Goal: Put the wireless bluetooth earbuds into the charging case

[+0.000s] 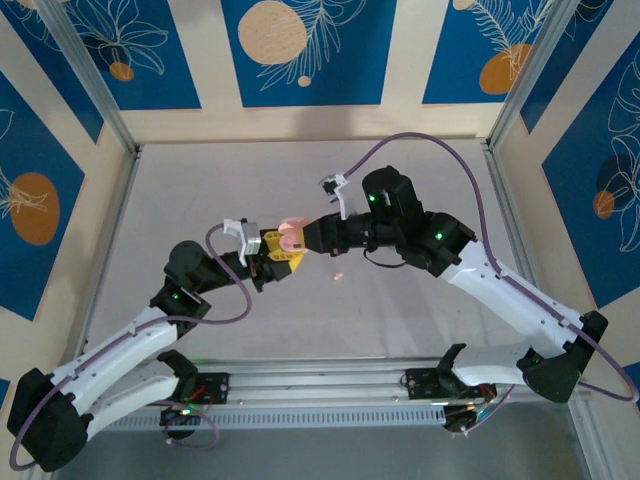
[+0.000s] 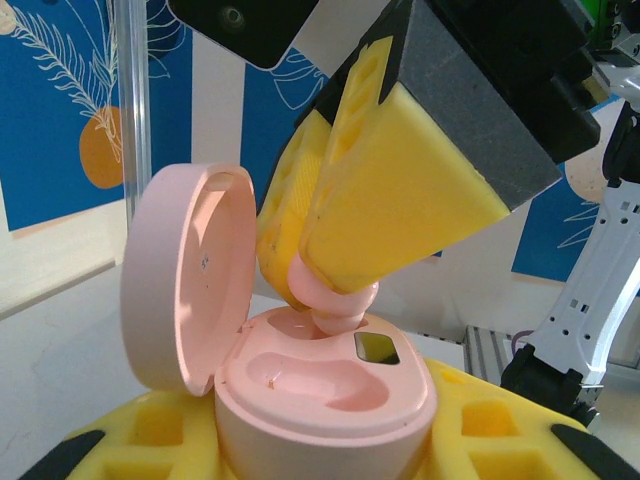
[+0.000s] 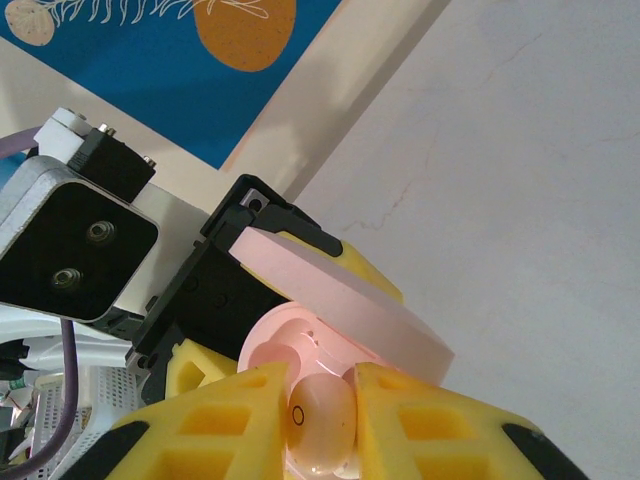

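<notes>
Pink earbud [image 2: 335, 300] is pinched between the yellow pads of my right gripper [image 3: 322, 388], jaws closed tight on it; its lower end sits at the far socket of the charging case [image 2: 330, 405]; my left gripper [image 1: 275, 257] clamps that case from both sides, lid [image 2: 185, 285] swung open.

Smooth, matt pink plastic charging case [image 2: 325, 425]

A pale grey table [image 1: 200, 200] is enclosed on three sides by walls. The walls are faced with blue panels [image 1: 300, 50], printed with white leaf outlines and orange discs and separated by cream strips. Aluminium posts [image 1: 90, 80] are set at the rear corners. A ribbed aluminium rail [image 1: 320, 385] is fitted along the near edge.
</notes>
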You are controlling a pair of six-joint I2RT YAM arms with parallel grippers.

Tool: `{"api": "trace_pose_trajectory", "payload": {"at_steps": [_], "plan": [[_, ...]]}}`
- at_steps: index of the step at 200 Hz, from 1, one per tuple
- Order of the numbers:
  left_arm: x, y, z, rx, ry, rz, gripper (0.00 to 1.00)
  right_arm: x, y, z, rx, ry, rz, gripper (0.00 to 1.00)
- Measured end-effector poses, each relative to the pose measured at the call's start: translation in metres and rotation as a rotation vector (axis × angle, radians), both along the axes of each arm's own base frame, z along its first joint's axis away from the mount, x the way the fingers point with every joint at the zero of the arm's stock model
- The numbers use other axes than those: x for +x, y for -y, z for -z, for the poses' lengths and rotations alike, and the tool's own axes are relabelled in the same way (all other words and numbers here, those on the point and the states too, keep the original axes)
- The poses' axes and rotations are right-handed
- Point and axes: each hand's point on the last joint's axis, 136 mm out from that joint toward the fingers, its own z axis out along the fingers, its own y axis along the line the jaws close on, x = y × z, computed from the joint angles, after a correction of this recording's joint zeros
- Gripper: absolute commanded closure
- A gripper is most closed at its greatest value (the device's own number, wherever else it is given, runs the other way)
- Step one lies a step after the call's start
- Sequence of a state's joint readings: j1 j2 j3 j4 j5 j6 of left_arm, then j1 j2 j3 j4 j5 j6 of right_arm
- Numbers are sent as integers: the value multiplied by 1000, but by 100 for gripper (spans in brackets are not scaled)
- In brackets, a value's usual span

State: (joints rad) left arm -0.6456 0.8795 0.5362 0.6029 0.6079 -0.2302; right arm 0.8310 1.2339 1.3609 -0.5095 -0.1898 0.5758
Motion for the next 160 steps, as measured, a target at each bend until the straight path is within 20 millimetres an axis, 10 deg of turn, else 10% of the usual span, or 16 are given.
{"api": "trace_pose_trajectory", "payload": {"at_steps": [160], "plan": [[1, 1, 1, 0, 0, 2, 75, 3, 10, 3, -40, 30, 46, 61]]}}
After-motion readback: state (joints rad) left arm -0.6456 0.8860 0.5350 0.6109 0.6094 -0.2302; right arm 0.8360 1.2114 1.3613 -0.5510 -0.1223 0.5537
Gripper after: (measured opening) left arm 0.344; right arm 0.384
